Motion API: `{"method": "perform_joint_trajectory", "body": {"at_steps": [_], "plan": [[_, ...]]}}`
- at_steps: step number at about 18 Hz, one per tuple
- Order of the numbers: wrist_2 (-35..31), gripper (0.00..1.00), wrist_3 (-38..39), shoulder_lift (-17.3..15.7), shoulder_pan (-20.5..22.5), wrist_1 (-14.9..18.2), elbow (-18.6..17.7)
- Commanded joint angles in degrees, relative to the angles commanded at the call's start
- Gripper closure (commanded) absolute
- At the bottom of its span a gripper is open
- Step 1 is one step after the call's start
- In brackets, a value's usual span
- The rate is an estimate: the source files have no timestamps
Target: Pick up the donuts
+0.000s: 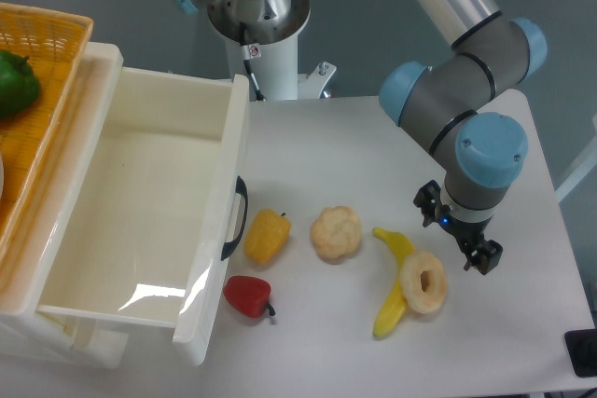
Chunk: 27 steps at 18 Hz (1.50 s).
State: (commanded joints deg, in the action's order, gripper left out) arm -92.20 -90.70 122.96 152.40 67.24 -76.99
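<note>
The donut (pixel 424 282) is a pale tan ring with a clear centre hole. It lies on the white table, resting against the middle of the yellow banana (pixel 393 267). My gripper (pixel 456 230) points down just up and to the right of the donut, apart from it. Its two black fingers (pixel 485 256) stand wide apart, so it is open and empty. The wrist hides only part of the space between the fingers.
A lumpy beige pastry (pixel 336 231), a yellow pepper (pixel 266 236) and a red pepper (pixel 247 295) lie left of the donut. An open white drawer (pixel 210 258) stands at the left, with a wicker basket (pixel 47 39) holding a green pepper (pixel 17 84) above it. The table's right edge is near the gripper.
</note>
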Motion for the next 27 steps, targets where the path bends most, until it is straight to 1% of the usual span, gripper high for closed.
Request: {"method": "perform_joint_trajectory", "body": {"at_steps": [7, 9, 11, 12, 14, 19, 21, 23, 27], "plan": [[0.35, 0.0, 0.61, -0.17, -0.09, 0.0, -0.7], [2.8, 0.0, 1.66, -0.96, 0.17, -0.17, -3.32], [7.01, 0.0, 4.64, -2.1, 2.62, -2.1, -5.53], [9.12, 0.0, 6.14, -2.89, 3.42, -2.37, -6.76], [10.11, 0.0, 10.17, -3.95, 3.52, -2.72, -8.43], [10.11, 0.0, 15.72, -3.69, 3.34, -2.72, -8.44], [10.11, 0.0, 16.96, -2.56, 2.82, -3.07, -8.26], [10.11, 0.0, 18.18, -1.15, 1.85, -3.43, -7.3], [11.42, 0.0, 17.67, 0.26, 1.76, -5.0, -6.59]]}}
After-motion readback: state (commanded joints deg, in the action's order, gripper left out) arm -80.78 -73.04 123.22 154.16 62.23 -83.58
